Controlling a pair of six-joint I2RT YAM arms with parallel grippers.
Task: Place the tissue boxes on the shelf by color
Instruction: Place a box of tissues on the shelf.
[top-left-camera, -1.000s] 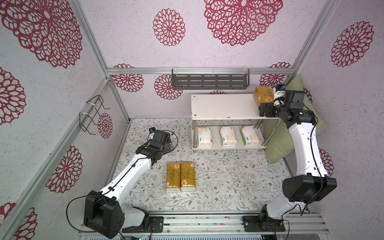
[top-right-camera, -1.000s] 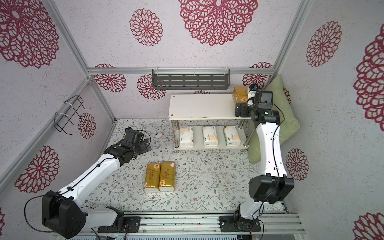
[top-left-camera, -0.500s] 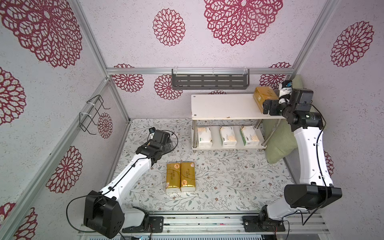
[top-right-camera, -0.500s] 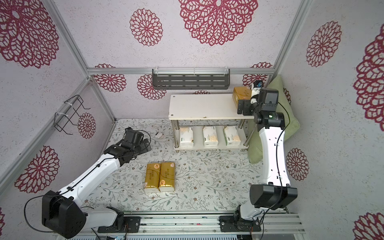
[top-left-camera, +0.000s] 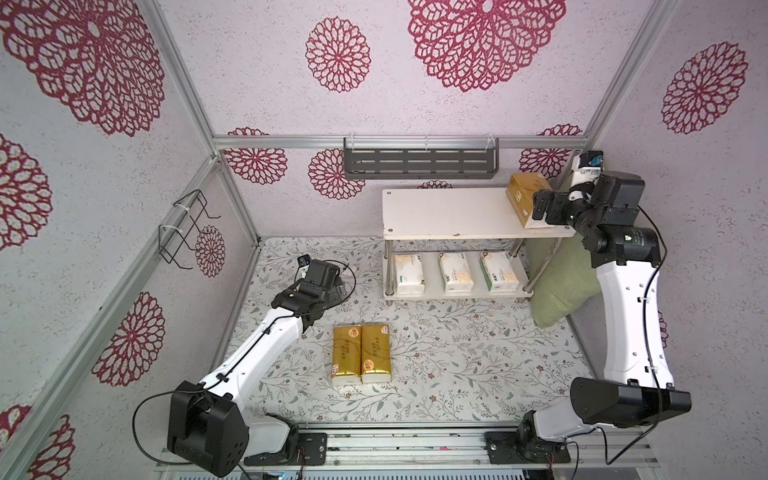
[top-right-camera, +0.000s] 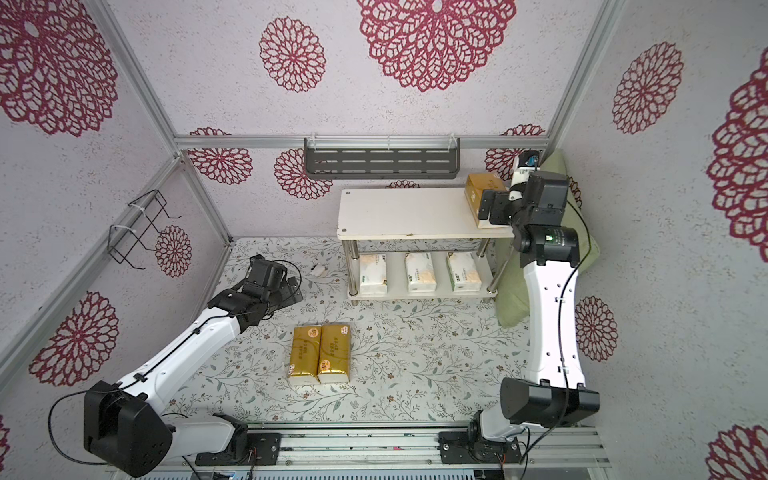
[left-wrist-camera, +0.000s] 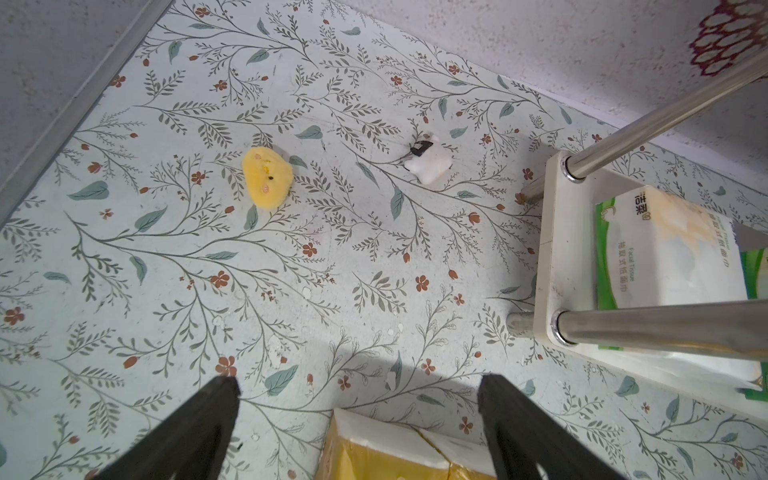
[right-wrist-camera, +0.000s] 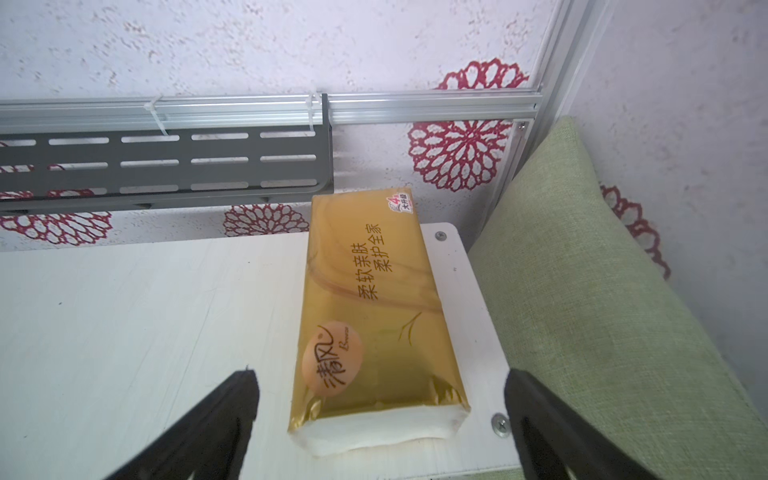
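In both top views three white tissue packs (top-left-camera: 456, 272) stand in a row on the lower board of the shelf (top-left-camera: 449, 216). One gold pack (top-left-camera: 524, 193) lies on its top board, at the end beside the green cushion (top-left-camera: 557, 291), and two more gold packs (top-left-camera: 361, 353) lie side by side on the floor (top-left-camera: 457, 353). In the left wrist view the left gripper (left-wrist-camera: 357, 382) is wide open and empty. In the right wrist view the right gripper (right-wrist-camera: 380, 374) is also wide, not touching the gold pack.

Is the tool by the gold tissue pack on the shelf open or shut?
Open. On the right tool, the black fingers stand wide apart beside the gold tissue pack, not touching it.
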